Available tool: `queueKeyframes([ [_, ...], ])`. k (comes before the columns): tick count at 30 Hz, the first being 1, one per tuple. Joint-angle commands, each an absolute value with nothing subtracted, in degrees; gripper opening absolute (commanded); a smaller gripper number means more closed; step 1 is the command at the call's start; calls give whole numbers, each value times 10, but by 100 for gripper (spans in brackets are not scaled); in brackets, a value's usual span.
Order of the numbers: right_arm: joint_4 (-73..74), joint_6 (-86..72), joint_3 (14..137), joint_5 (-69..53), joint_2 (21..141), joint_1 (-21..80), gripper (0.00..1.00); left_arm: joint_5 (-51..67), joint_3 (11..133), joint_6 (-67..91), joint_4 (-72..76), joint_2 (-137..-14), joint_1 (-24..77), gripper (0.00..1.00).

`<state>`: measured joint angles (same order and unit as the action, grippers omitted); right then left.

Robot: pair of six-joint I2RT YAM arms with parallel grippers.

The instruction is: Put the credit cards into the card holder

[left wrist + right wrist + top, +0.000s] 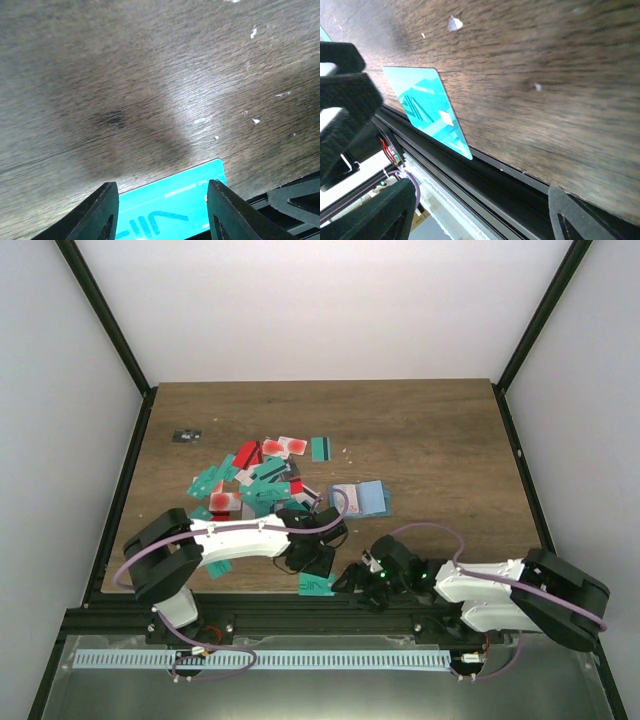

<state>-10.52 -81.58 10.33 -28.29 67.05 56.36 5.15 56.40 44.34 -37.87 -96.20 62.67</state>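
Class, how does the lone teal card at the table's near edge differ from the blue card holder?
The teal card sits right at the near edge; the card holder lies further in, right of the pile. The card is bright teal with printing; the holder is bluer and looks larger. Both lie flat on the table.
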Motion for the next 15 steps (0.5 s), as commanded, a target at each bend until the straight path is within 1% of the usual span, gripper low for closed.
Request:
queueKeyframes([
  [1, -169, -819, 95, -272, 696, 569, 73, 17, 588, 432, -453, -938, 624, 51],
  [5, -204, -822, 93, -275, 718, 570, 70, 23, 557, 426, -451, -914, 611, 50],
  [9, -237, -825, 94, -279, 744, 570, 67, 39, 521, 413, -438, -910, 598, 46],
  [15, -275, -831, 93, -282, 782, 570, 65, 57, 490, 403, -418, -923, 595, 45],
])
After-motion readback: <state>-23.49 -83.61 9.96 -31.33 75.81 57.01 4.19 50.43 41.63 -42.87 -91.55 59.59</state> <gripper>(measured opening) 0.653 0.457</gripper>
